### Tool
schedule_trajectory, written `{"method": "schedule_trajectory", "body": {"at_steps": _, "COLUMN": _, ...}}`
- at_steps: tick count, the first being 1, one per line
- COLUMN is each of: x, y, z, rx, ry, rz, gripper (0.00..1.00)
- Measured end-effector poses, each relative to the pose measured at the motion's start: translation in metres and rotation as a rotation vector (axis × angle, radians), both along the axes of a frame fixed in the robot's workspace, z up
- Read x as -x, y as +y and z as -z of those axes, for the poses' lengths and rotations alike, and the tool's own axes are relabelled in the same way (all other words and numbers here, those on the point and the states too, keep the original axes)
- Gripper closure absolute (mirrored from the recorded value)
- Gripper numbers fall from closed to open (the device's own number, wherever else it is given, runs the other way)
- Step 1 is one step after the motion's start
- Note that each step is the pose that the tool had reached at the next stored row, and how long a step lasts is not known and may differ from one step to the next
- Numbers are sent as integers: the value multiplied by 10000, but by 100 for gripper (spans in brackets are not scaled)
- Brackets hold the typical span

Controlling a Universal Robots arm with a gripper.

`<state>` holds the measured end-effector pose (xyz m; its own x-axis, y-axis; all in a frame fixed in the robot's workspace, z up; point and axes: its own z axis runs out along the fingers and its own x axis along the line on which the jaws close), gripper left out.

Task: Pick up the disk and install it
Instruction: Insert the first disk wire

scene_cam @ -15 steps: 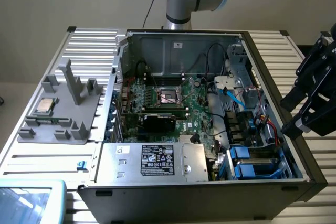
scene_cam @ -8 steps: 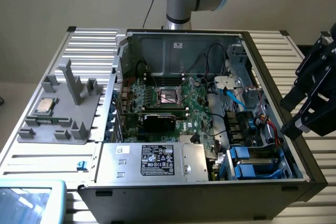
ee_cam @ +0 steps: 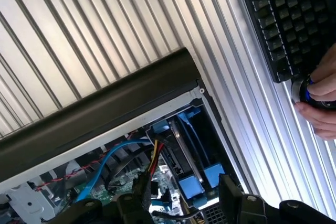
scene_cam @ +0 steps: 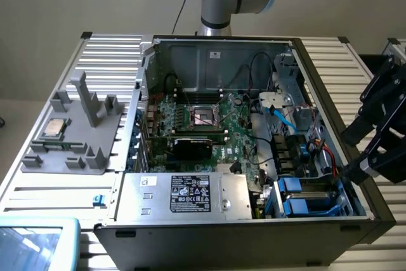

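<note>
Disk (ee_cam: 185,153) sits edge-on in its bay (ee_cam: 210,129), mostly hidden; gripper (ee_cam: 178,198) spread, empty.

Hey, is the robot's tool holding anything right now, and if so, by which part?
Nothing is held. The tool is open with nothing between its jaws, close to the blue drive carriers in the computer case.

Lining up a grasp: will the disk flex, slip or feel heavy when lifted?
Probably stiff and heavy for its size: the disk shows a solid metal edge. Its blue tabs look like smooth plastic, so possibly slippery.
</note>
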<state>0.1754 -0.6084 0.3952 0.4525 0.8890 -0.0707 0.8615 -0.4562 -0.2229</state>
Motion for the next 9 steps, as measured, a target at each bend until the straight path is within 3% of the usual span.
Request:
{"method": "schedule_trajectory", "body": {"at_steps": 2, "x": 9, "y": -27, "z": 1, "rx": -12, "ry": -1, "rz": -2, "gripper": 37}}
{"method": "schedule_trajectory", "body": {"at_steps": 9, "x": 12, "y": -27, "z": 1, "rx": -12, "ry": 0, "rz": -3, "gripper": 37}}
